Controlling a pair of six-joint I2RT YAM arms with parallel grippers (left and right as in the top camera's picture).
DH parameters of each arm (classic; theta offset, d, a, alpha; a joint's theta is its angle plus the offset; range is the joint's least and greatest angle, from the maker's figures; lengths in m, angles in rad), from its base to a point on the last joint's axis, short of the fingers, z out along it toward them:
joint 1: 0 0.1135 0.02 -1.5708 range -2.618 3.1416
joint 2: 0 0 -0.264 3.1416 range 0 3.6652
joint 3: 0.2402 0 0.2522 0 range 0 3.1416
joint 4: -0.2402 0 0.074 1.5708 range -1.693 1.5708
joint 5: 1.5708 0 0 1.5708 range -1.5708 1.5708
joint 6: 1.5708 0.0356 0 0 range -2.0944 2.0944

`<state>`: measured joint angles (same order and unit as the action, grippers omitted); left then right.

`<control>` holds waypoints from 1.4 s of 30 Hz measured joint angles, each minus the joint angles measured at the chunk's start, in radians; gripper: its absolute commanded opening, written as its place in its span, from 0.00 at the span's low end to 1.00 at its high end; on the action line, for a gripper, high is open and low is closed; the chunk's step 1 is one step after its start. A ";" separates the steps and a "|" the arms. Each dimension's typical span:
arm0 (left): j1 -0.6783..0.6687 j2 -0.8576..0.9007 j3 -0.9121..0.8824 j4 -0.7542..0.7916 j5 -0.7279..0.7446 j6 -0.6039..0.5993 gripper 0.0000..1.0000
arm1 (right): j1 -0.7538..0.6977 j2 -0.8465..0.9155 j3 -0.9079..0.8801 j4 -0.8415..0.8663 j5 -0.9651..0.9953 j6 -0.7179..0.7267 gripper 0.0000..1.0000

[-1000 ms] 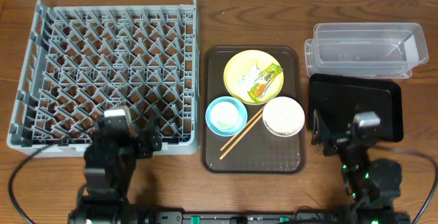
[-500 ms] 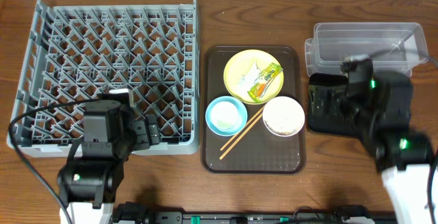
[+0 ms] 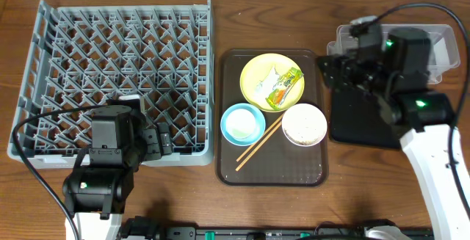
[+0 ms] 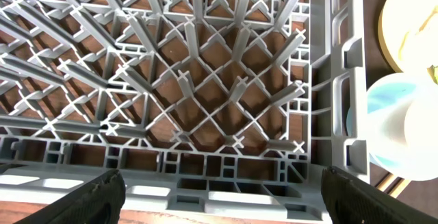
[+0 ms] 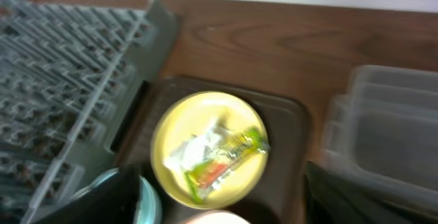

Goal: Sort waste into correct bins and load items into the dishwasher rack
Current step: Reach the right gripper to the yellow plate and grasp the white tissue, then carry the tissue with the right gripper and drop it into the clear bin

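The grey dishwasher rack (image 3: 117,71) fills the left side. The round yellow plate (image 3: 253,67) on the brown serving tray holds the green-and-yellow wrapper (image 3: 285,86) and the white tissue (image 3: 266,82). Below it are the light-blue bowl (image 3: 242,122) with something white inside, the white bowl (image 3: 304,124) of rice scraps, and the chopsticks (image 3: 258,144). My right gripper (image 3: 332,70) is open, raised by the tray's right edge; its view shows the plate (image 5: 168,135) and wrapper (image 5: 226,159). My left gripper (image 4: 222,207) is open over the rack's front right corner (image 4: 328,101).
The clear tub (image 3: 440,49) stands at the back right, partly under my right arm. The black tray (image 3: 360,122) lies in front of it. The brown serving tray (image 3: 272,174) sits between the rack and the bins. The tub shows in the right wrist view (image 5: 390,128).
My right arm has lifted from the front right and swung back and left, over the black tray, towards the yellow plate. My left arm turned a little earlier, then stayed put.
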<state>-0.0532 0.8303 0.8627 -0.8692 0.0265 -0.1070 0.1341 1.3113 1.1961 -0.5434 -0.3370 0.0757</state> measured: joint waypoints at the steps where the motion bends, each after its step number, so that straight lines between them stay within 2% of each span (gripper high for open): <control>1: 0.000 0.000 0.000 0.000 0.000 0.000 0.93 | 0.026 0.024 0.001 0.018 0.006 0.021 0.62; 7: 0.000 0.000 0.000 0.000 0.000 0.000 0.93 | 0.153 0.197 0.001 0.086 0.059 0.111 0.51; 17: 0.000 0.000 0.000 0.000 0.000 0.000 0.93 | 0.296 0.470 0.001 0.235 0.145 0.259 0.51; 24: 0.000 0.000 0.000 0.001 0.000 0.000 0.93 | 0.346 0.601 0.001 0.267 0.226 0.343 0.50; 27: 0.000 0.000 0.000 0.000 0.000 0.000 0.93 | 0.356 0.637 0.001 0.272 0.257 0.373 0.38; 30: 0.000 0.000 0.000 0.001 0.000 0.000 0.93 | 0.367 0.658 0.001 0.285 0.272 0.399 0.19; 33: 0.000 0.000 0.000 0.001 0.000 0.000 0.93 | 0.371 0.664 0.001 0.295 0.281 0.416 0.04; 42: 0.000 0.000 0.000 0.000 0.000 0.000 0.93 | 0.362 0.619 0.002 0.295 0.289 0.422 0.01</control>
<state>-0.0532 0.8303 0.8627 -0.8688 0.0265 -0.1070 0.4957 1.9301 1.1976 -0.2481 -0.0479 0.4973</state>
